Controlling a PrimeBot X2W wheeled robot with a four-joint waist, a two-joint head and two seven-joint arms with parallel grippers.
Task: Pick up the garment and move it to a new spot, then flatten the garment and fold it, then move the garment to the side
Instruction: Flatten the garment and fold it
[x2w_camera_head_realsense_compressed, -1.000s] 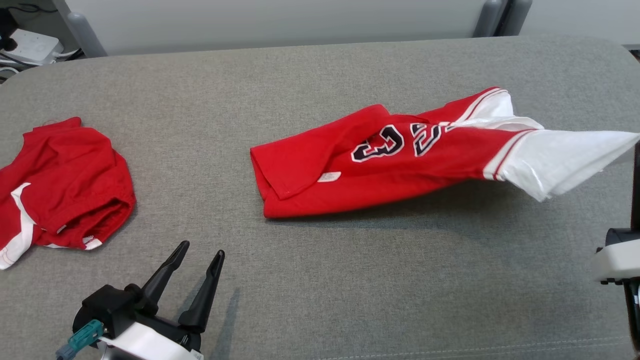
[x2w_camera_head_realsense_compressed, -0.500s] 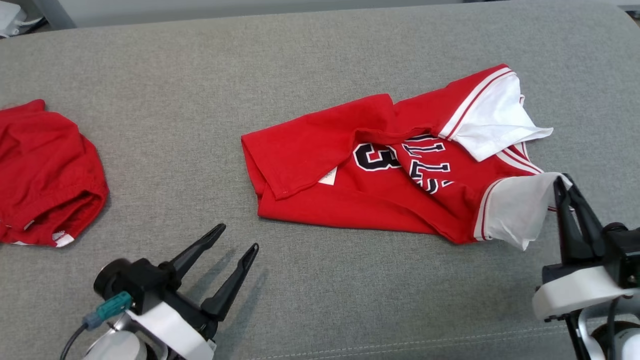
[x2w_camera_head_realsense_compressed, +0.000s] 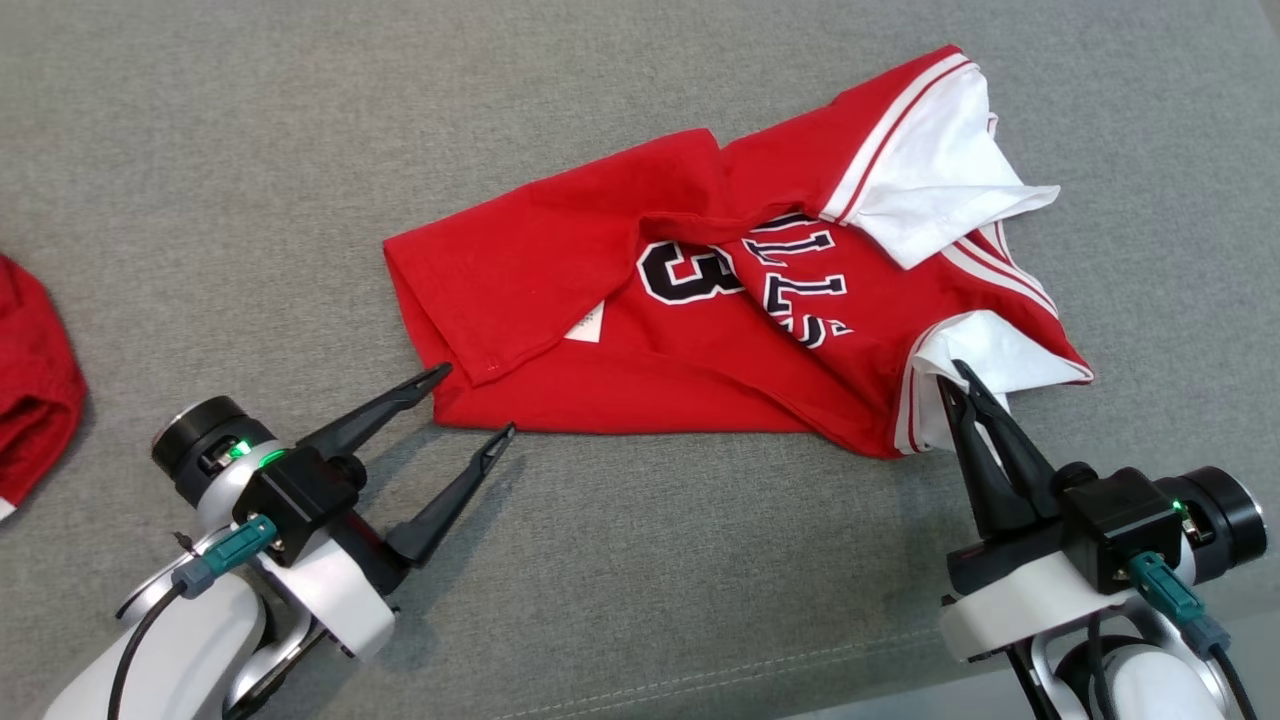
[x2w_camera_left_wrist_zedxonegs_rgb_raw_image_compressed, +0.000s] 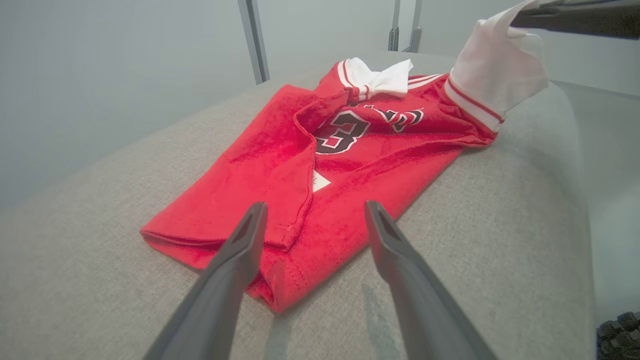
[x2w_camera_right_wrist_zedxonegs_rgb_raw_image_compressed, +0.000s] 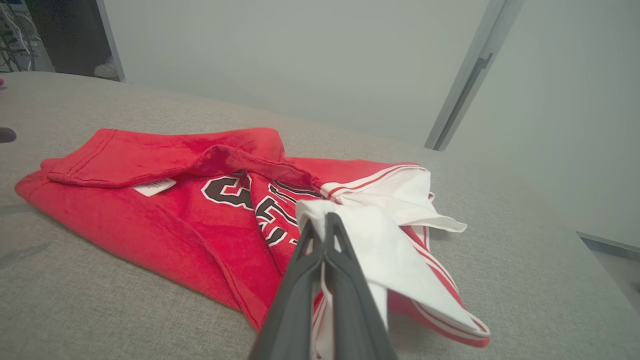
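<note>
Head view: right gripper (x2w_camera_head_realsense_compressed: 956, 376) jaws clamped on the shirt (x2w_camera_head_realsense_compressed: 520, 270) sleeve; left gripper (x2w_camera_head_realsense_compressed: 478, 398), jaws apart, should grip the near hem corner squarely.

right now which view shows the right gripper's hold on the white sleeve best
The right wrist view: the right gripper is shut on the white sleeve up close. The head view shows it from above; the left wrist view, the sleeve held up.

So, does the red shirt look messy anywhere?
Yes. The red shirt lies crumpled on the grey cushion: a flap is folded over its number, showing a white tag, and the right gripper pinches one white sleeve up off it.
</note>
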